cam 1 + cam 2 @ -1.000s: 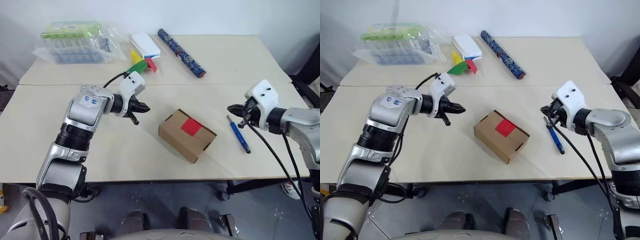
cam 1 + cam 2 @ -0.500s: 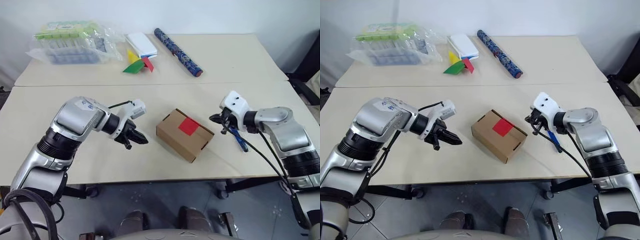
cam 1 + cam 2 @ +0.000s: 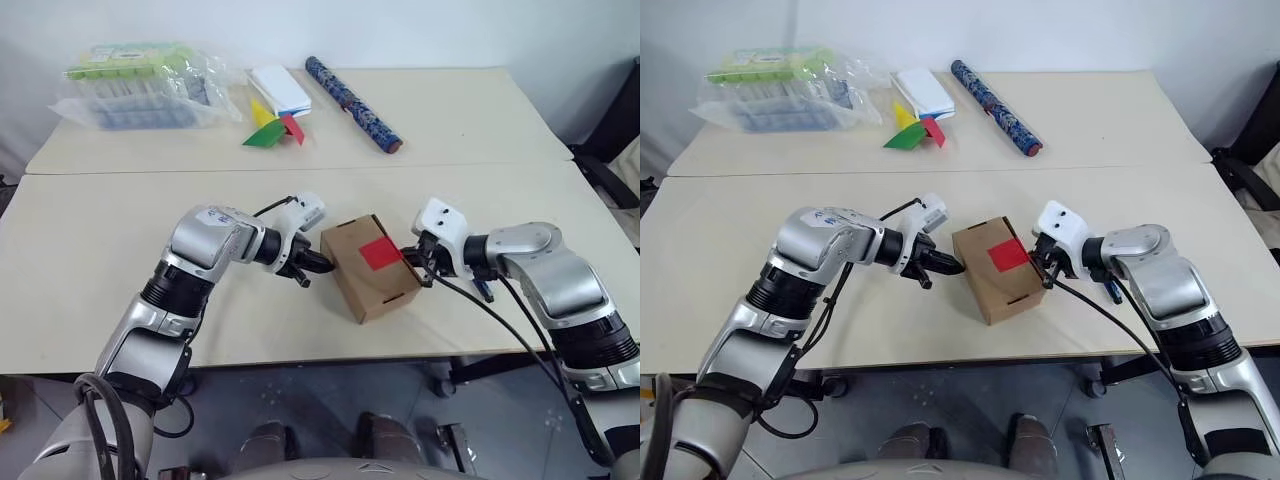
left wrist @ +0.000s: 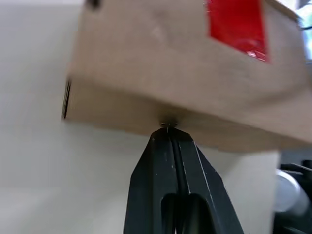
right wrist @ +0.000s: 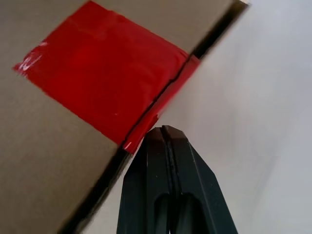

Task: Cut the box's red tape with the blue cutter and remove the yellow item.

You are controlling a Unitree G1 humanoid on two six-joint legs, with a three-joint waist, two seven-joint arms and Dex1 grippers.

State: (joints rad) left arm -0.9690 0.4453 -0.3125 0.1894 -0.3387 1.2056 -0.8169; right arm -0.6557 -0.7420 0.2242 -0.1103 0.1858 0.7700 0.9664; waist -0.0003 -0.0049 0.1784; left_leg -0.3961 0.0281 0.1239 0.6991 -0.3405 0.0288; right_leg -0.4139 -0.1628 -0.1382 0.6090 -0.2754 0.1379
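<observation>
Your left gripper (image 3: 322, 265) is fully closed, holding nothing, tips pressed against the left side wall of the box (image 3: 365, 285); the left wrist view shows the closed fingers (image 4: 170, 161) meeting the cardboard partway down the side.

Your right gripper (image 3: 412, 258) is also fully closed and empty. Its tips sit at the box's right edge, right at the red tape (image 3: 380, 252). In the right wrist view the tip is touching or just off the tape where it folds over the lid seam; can't tell which.

So you've got the box pinched between two closed grippers, one per side.

The box is on the near part of the table (image 3: 80, 250), lid shut, tape already slit along the lid edge. Contents hidden, so you can't see the yellow item.

The blue cutter (image 3: 482, 289) lies on the table behind your right forearm, mostly hidden, not held.

Far side of the table: clear plastic pack (image 3: 140, 85) with green-capped tubes inside, white pad (image 3: 279, 88), paper pinwheel (image 3: 272, 130), dark blue patterned roll (image 3: 352, 89).
</observation>
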